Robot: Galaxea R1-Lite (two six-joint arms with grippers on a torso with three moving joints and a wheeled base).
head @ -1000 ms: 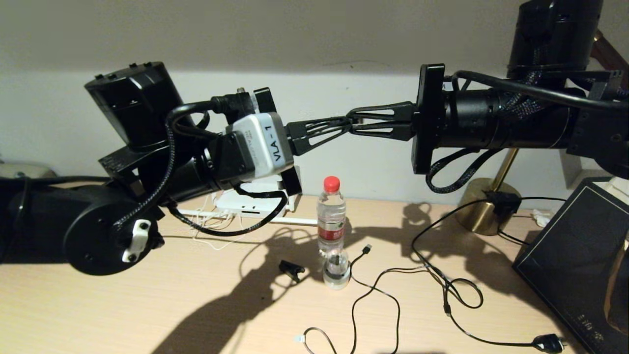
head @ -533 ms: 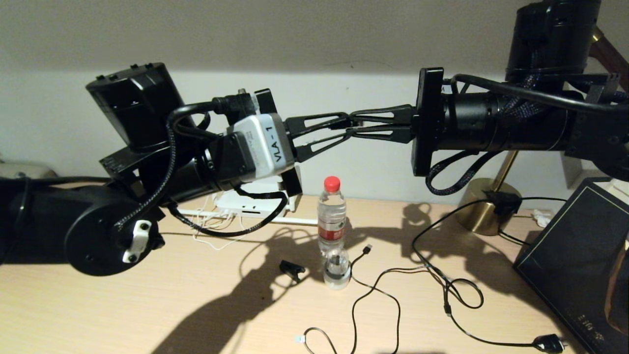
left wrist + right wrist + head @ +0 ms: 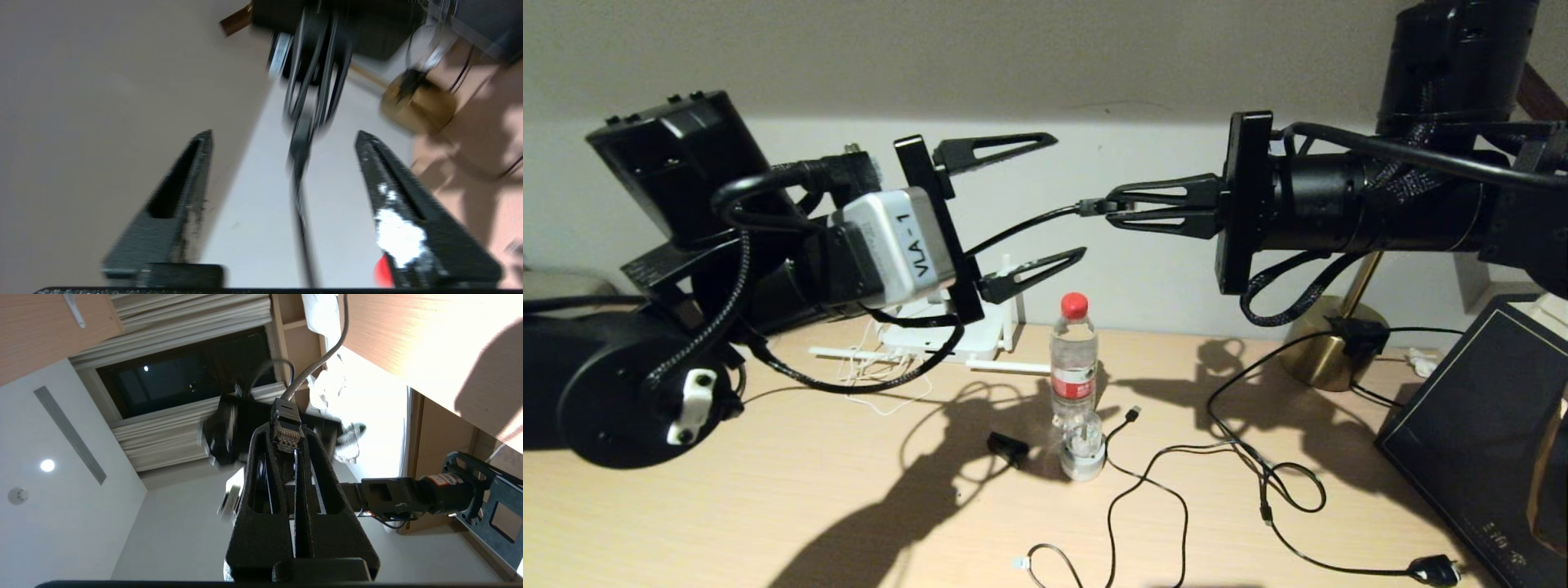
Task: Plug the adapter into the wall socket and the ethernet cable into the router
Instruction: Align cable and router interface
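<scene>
Black ethernet cable (image 3: 1021, 229) is pinched at its plug by the right end effector (image 3: 1112, 206), right of centre, seemingly for insertion. Spread wide around the cable, the left end effector (image 3: 1066, 201) grips nothing. Lower left, the router (image 3: 939, 331) is half hidden; open tabletop (image 3: 768, 506) lies below.

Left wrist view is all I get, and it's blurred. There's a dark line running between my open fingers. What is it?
Observer: It's the ethernet cable. In the head view it passes between the left gripper's spread fingers, and neither is closed on it.
Operator: So who's holding it?
Observer: The right gripper, shut on the cable's plug. The right wrist view shows the plug pinched at its fingertips, contacts facing the camera.
Operator: And the router?
Observer: The head view shows the router lying on the desk, partly hidden behind the left arm.
</scene>
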